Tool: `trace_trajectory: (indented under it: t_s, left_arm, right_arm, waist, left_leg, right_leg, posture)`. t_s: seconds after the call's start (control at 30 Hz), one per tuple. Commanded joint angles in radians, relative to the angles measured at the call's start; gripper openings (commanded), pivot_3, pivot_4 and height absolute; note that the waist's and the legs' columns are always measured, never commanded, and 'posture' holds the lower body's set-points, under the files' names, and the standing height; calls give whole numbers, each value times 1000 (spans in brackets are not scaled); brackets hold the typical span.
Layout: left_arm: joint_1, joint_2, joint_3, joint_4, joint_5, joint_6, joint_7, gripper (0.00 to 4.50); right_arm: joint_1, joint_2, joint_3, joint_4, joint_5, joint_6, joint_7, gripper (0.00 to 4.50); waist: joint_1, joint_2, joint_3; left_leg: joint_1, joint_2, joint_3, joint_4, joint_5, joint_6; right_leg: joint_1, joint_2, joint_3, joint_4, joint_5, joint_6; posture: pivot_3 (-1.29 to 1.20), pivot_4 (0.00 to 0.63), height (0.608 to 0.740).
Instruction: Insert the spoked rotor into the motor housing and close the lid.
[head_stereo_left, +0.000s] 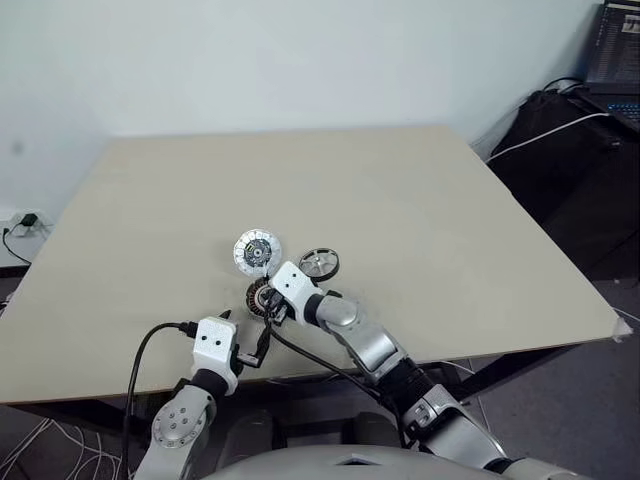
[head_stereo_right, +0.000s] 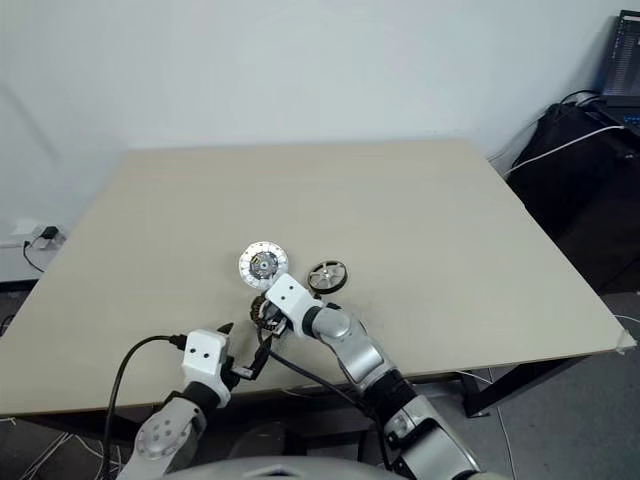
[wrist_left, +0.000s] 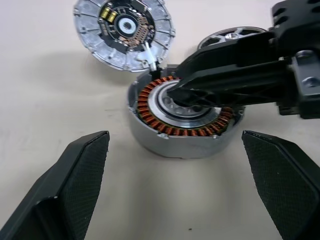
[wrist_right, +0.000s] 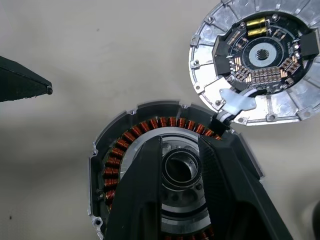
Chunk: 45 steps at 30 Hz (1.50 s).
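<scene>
The motor housing, a round puck with copper windings around a silver centre, lies open near the table's front edge. Its lid lies flipped back beside it, circuit side up, still joined at the rim. The spoked rotor rests flat on the table just right of the lid. My right gripper reaches over the housing from the right, its tip above the silver hub. My left gripper is open wide, just in front of the housing and clear of it.
The tan table stretches far beyond the parts. Its front edge runs close under my arms. A black bag with cables and a laptop stand off the table's right side. A wall socket sits low at the left.
</scene>
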Motion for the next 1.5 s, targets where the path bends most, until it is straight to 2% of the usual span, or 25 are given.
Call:
trace_trajectory:
  t_s: [0.03, 0.2, 0.3, 0.47, 0.57, 0.7, 0.93, 1.27, 1.5]
  left_arm:
    - [-12, -4, -4, -63, 1, 10, 7, 4500]
    - [-12, -3, -3, -71, 0, 21, 6, 4500]
    - [-12, -2, -1, -72, -1, 23, 5, 4500]
    - [-13, -2, 1, -67, -4, 19, 1, 4500]
    - [-12, -3, -1, -65, -4, 17, 1, 4500]
    - [-16, -8, -6, -58, -2, 16, 3, 4500]
    - [-36, -10, -6, -23, -5, 2, -5, 4500]
    - [-33, -6, 0, 11, -6, -31, -14, 4500]
    - [-32, -8, -3, 13, -3, -34, -10, 4500]
  right_arm:
    - [-29, 20, -15, 3, -3, -30, 5, 1084]
    - [-33, 27, -20, 17, 0, -33, 12, 1084]
    - [-36, 35, -28, 26, 3, -41, 10, 1800]
    - [-42, 44, -37, 38, -3, -53, 2, 3398]
    - [-34, 43, -48, 14, 10, -53, 12, 3398]
    - [-9, 29, -60, -76, 30, -23, 37, 2398]
    - [8, 17, -45, -147, -4, 58, 20, 50]
    - [-29, 34, -37, -99, -59, 112, -36, 19]
    - [-38, 38, -25, -82, -63, 125, -20, 19]
  waist:
    - [0, 0, 0]
    - [-1, 0, 0]
    - [-1, 0, 0]
    - [-1, 0, 0]
    - [-1, 0, 0]
    - [-1, 0, 0]
    - [-1, 0, 0]
    - [-1, 0, 0]
    - [-1, 0, 0]
  left_leg:
    - [0, 0, 0, 0, 0, 0]
    - [0, 0, 0, 0, 0, 0]
    - [0, 0, 0, 0, 0, 0]
    - [0, 1, 0, 0, 0, -1]
    - [0, 1, 0, -1, 1, -1]
    - [0, 1, 0, -1, 1, -1]
    - [0, 1, 0, -1, 1, -2]
    - [0, 2, 0, -1, 1, -2]
    - [0, 2, 0, -1, 1, -2]
  right_leg:
    - [0, 0, 0, 0, 0, 0]
    - [0, 0, 0, 0, 0, 0]
    - [0, 0, 0, 0, 0, 0]
    - [0, 0, 0, 0, 0, -1]
    - [0, 0, 0, 0, 0, -1]
    - [0, 0, 0, 0, 0, -1]
    - [0, 0, -1, 0, 0, -2]
    - [-1, 1, -2, 0, 0, -2]
    - [-1, 1, -2, 0, 0, -2]
  posture:
    - [0, 0, 740]
    - [0, 0, 740]
    - [0, 0, 740]
    - [0, 0, 740]
    - [0, 0, 740]
    - [0, 0, 740]
    - [0, 0, 740]
    - [0, 0, 740]
    - [0, 0, 740]
